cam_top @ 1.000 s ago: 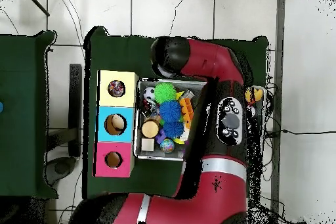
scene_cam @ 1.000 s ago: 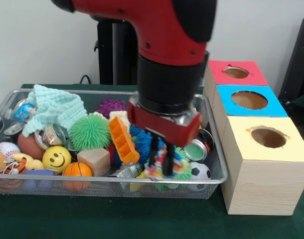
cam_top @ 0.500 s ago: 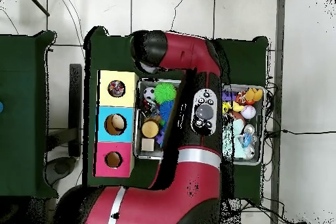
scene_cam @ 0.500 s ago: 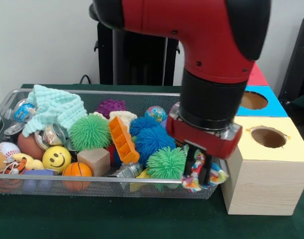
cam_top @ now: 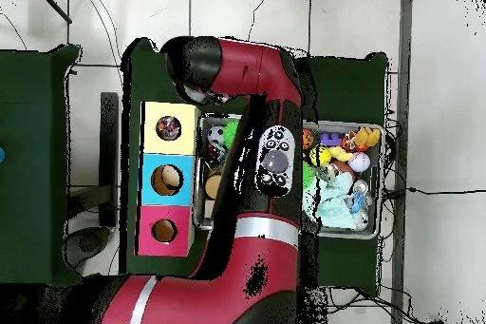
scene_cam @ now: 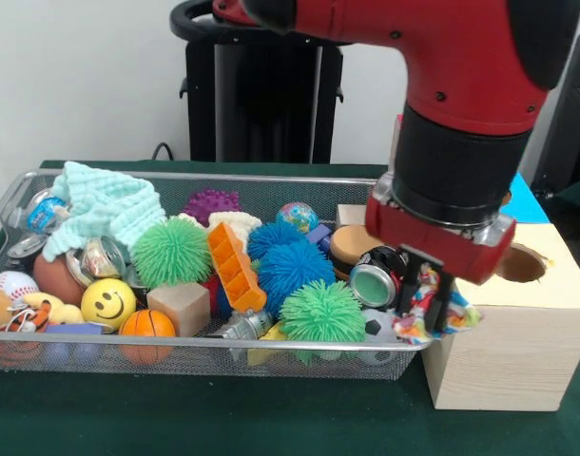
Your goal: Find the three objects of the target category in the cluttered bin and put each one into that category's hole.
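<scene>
— Where is your pincer, measured from the yellow-topped box (scene_cam: 518,323)?

— My gripper (scene_cam: 431,302) hangs just in front of that box's near corner, on the side that faces the wire bin (scene_cam: 190,353), above the bin's end rim. My forearm comes down steeply from above, with the red wrist collar tilted a little toward the box. My fingers are pinched on a crumpled, colourful wrapper (scene_cam: 433,313).

— What does the wrapper look like?

— A crumpled sheet, patched with white, red, orange, blue and green, its edges sticking out below and to both sides of my fingers. It hangs lower than the box's round hole (scene_cam: 520,263), which lies farther back on the box's top.

— And beyond the box?

— A blue-topped box (scene_cam: 530,204) stands right behind it, mostly hidden by my arm.

— Does the overhead camera add anything?

— My arm covers the wrapper there, so the grip shows only from the front. But it shows all three lids in a row, yellow (cam_top: 170,128), blue (cam_top: 166,180) and pink (cam_top: 163,231), and something dark and mottled already sitting in the yellow one's hole.
</scene>
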Robot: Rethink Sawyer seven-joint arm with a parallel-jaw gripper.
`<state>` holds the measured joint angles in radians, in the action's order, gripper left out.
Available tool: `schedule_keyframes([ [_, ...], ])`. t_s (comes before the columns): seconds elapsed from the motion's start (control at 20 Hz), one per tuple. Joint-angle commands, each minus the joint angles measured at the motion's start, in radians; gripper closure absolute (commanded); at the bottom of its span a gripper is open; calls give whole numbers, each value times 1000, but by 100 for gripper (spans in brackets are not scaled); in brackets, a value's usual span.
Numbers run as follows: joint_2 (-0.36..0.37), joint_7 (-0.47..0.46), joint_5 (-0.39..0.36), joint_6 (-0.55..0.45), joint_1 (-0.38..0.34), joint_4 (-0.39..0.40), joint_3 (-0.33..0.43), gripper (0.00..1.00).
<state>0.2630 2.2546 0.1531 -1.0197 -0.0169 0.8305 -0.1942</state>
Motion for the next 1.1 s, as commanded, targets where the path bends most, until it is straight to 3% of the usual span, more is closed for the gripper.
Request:
schedule_keyframes([
  [0.05,30,314,43,-11,27,154,2,100],
  [0.5,48,383,77,138,96,310,-11,100],
  [1.1,5,395,114,281,139,399,-16,100],
])
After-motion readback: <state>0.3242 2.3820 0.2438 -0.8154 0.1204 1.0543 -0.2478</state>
